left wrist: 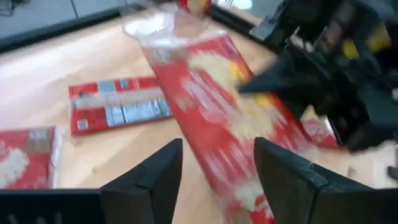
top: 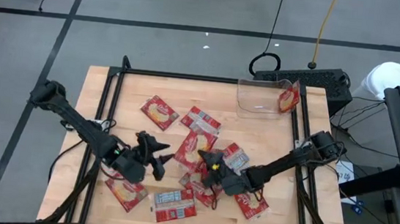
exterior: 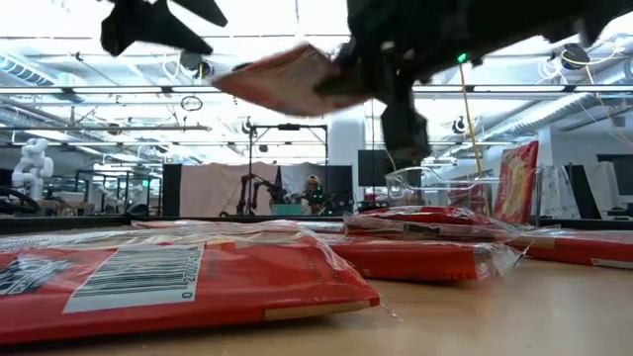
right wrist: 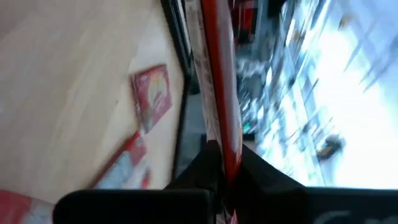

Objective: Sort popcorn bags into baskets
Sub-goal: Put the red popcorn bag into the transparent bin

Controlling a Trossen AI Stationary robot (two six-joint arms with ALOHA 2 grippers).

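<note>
My right gripper (top: 208,163) is shut on a red popcorn bag (top: 194,147) and holds it in the air above the middle of the table; the low view shows the bag (exterior: 282,74) well above the packets that lie there. My left gripper (top: 162,157) is open just left of that bag. In the left wrist view the bag (left wrist: 224,112) reaches down between my open fingers (left wrist: 149,180); I cannot tell if they touch it. The clear bin (top: 263,103) stands at the far right corner with one packet (top: 288,100) leaning inside. My right gripper pinches the popcorn bag between its two fingers at one edge (right wrist: 219,140), coming from the table's right. The bag is seen edge-on in the right wrist view and runs straight out from the fingers. It is lifted clear of the table and tilted (exterior: 297,69).
Several more red packets lie flat on the wood: two toward the far side (top: 159,112) (top: 201,119), others at the near side (top: 126,192) (top: 175,205) (top: 250,203). A black frame rail (top: 109,96) runs round the table.
</note>
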